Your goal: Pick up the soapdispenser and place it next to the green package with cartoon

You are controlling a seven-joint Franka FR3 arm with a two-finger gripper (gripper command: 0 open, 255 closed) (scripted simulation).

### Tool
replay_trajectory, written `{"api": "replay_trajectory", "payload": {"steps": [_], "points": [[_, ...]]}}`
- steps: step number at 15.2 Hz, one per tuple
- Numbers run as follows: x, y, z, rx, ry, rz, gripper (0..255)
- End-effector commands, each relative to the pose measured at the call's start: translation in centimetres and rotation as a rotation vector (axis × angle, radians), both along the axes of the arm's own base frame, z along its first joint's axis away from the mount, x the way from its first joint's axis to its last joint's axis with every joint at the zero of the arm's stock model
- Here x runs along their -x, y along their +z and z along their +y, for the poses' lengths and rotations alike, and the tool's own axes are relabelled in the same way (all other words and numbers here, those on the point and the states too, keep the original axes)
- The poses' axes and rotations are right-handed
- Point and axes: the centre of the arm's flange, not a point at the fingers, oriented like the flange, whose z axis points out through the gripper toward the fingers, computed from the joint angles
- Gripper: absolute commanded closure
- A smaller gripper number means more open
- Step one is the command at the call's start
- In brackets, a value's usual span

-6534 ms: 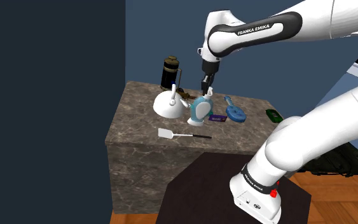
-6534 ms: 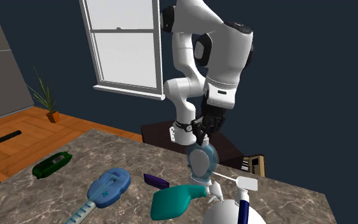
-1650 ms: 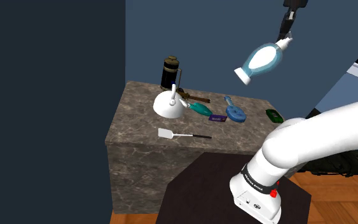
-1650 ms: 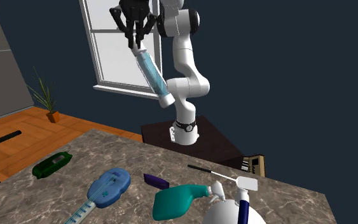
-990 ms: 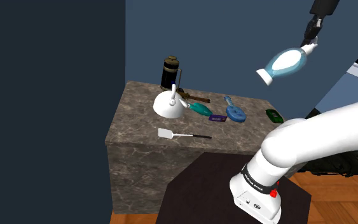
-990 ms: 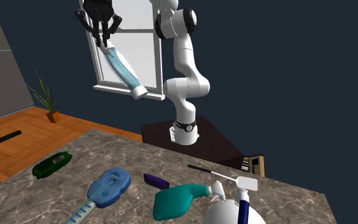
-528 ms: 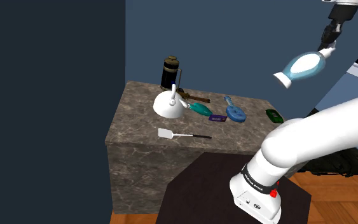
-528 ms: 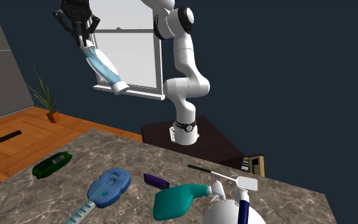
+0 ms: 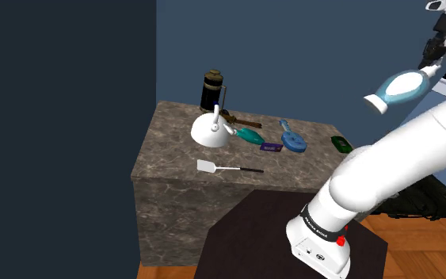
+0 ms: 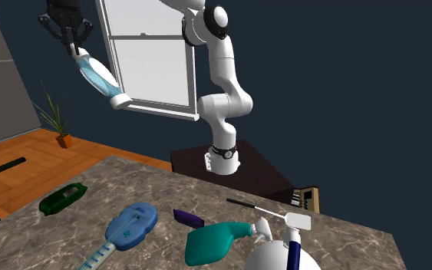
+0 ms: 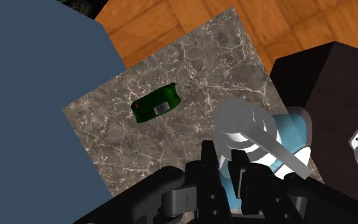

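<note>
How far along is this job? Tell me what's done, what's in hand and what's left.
Done: the soap dispenser is off the marble table, clasped at its pump end by the gripper. In hand: it hangs tilted, high in the air, and the wrist view looks down on the green package lying on the table. Left: lower it, set it down beside the package and open the fingers.

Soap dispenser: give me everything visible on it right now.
The flat, translucent light-blue soap dispenser, with a whitish core, a white base and a grey-white pump head, hangs tilted in the air with its base lowest. It is well above the grey marbled tabletop. The black gripper is shut on its pump neck; nothing else touches it.
</note>
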Motion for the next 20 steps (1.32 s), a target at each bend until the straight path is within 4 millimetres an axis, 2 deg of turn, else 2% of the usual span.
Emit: {"api": "replay_trajectory", "payload": {"steps": [1,10,20], "points": [[1.6,0.1,-1.9,0.004,0.002,0.002,255],[9.1,0.1,-10.7,0.004,0.002,0.002,255],[9.1,-5.1,-10.7,0.004,0.002,0.002,255]]}}
